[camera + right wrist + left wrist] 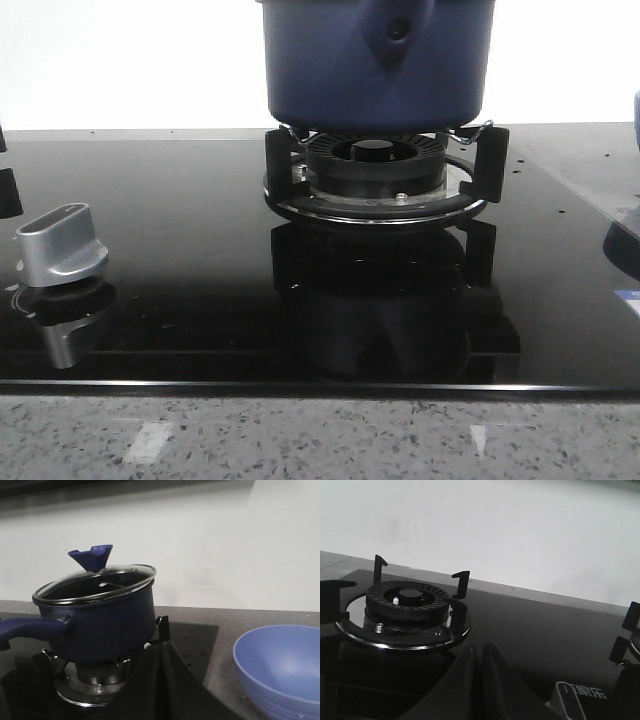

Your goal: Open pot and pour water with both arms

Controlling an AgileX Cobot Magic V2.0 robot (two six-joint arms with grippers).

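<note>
Left wrist view shows the left gripper [479, 680] with its 2 dark fingers pressed together, nothing between them, low over the black glass cooktop [545, 630]. Beyond it stands a bare burner [405, 600] ringed by black pan supports, and a printed label [580, 695] lies on the glass beside the fingers.

Right wrist view shows the right gripper [159, 680] likewise closed on nothing, its dark fingers meeting in 1 point just in front of the pot [100, 625]. The pot sits on its burner's supports, its glass lid [95, 582] on, with a blue knob [91, 556] on top, and its long blue handle [30, 628] sticks out sideways. A paler blue bowl [280, 670] rests on the speckled counter, well apart from the pot.

Front view shows the pot on the right burner [375, 170], and a silver control knob [62, 245] near the picture's left edge.
</note>
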